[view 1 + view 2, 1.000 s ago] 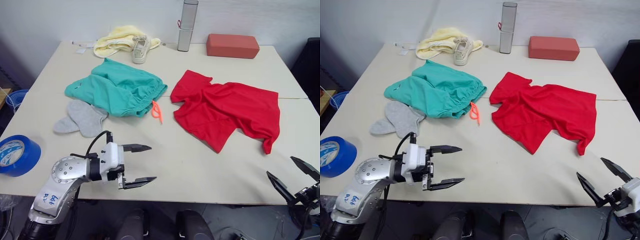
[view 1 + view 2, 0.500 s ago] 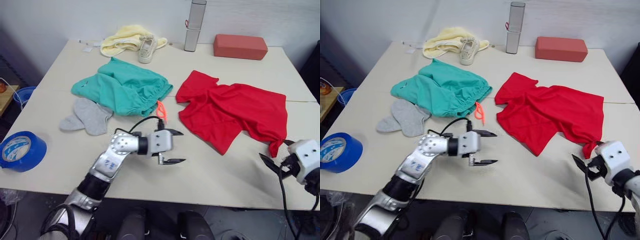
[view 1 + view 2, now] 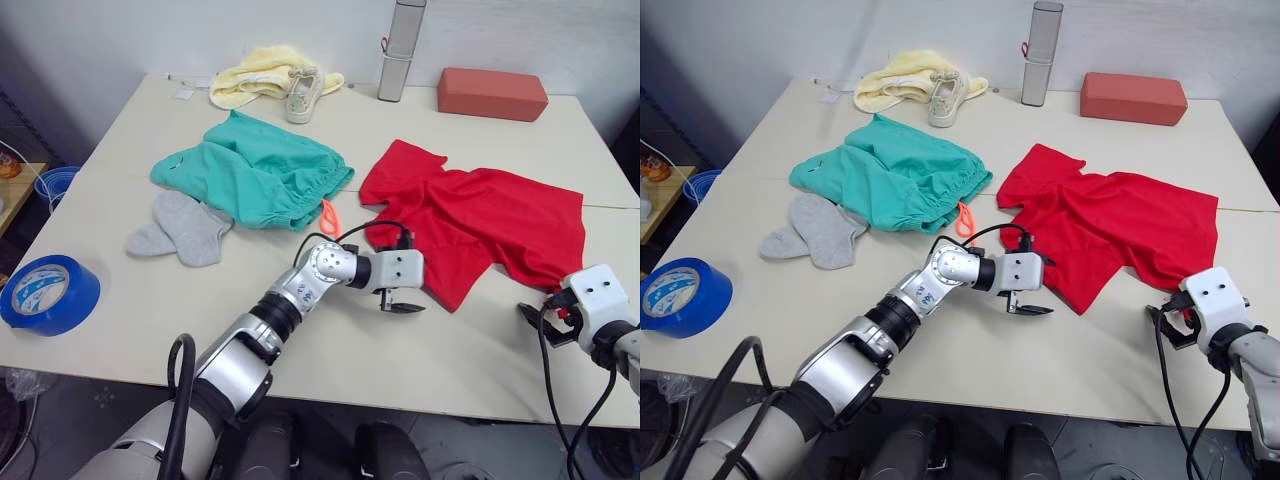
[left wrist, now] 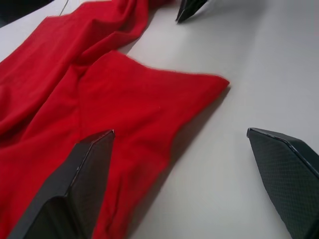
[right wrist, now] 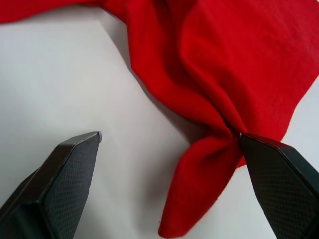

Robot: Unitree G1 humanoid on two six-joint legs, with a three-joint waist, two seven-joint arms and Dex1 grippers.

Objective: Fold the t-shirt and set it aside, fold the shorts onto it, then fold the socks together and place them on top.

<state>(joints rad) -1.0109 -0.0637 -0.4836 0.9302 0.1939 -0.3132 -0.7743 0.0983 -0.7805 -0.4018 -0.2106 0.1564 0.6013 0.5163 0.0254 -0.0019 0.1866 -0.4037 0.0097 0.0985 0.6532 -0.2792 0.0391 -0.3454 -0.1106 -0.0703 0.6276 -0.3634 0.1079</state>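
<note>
The left gripper [image 4: 174, 164], fingers wide, reached across to the t-shirt's [image 3: 480, 215] near corner; one finger overlapped its edge. The right gripper [image 5: 169, 169] gaped around its near right corner.

No legible text, brand, number or sign anywhere. Blue tape roll [image 3: 40, 291] at table's left edge carries printed label on white inner face, characters too small to read. Small blue handwritten marks on my silver left forearm [image 3: 923, 292], not decipherable. Small white tags [image 3: 187, 92] at table's far edge near pale yellow cloth, blank or unreadable.
</note>
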